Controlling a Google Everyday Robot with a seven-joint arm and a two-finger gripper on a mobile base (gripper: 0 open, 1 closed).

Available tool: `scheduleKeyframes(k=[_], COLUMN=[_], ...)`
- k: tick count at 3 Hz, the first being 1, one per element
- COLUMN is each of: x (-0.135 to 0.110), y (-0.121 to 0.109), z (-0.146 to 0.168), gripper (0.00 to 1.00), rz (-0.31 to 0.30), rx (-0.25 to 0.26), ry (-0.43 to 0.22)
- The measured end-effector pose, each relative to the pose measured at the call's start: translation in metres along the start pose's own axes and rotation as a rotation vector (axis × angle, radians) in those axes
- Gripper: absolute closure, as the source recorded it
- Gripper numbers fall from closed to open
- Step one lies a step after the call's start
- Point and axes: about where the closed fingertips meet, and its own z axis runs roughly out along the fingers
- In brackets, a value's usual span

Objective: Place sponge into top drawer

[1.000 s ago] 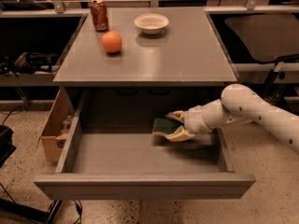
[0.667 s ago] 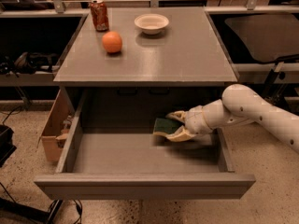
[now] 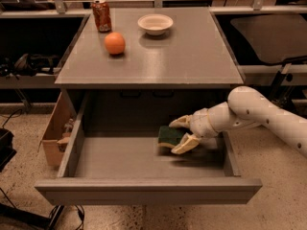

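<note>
The top drawer [image 3: 144, 190] is pulled wide open below the grey cabinet top [image 3: 192, 56]. My gripper [image 3: 173, 137] reaches in from the right and sits low inside the right half of the drawer. Its pale fingers [image 3: 186, 144] are opening around the sponge [image 3: 166, 134], whose dark green layer faces up. The sponge is at or just above the drawer floor; I cannot tell if it touches. My white arm [image 3: 259, 114] crosses over the drawer's right wall.
On the cabinet top stand an orange [image 3: 114, 43], a red soda can [image 3: 101, 15] and a white bowl [image 3: 155, 24]. A cardboard box [image 3: 53, 133] stands on the floor left of the drawer. A dark chair [image 3: 268, 32] is at the right.
My gripper has opened around the sponge inside the drawer. Nothing else has moved.
</note>
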Motion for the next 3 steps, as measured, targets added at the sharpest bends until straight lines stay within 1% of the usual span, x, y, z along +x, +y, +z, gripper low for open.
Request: scheduleKeyframes(k=[1, 2, 3], x=[0.000, -0.011, -0.039], y=[0.000, 0.000, 0.004], z=[0.000, -0.022, -0.071], gripper=[0.00, 0.00, 0.00], rz=[0.000, 0.004, 0.012], rx=[0.000, 0.015, 0.024], ry=[0.000, 0.021, 0.119])
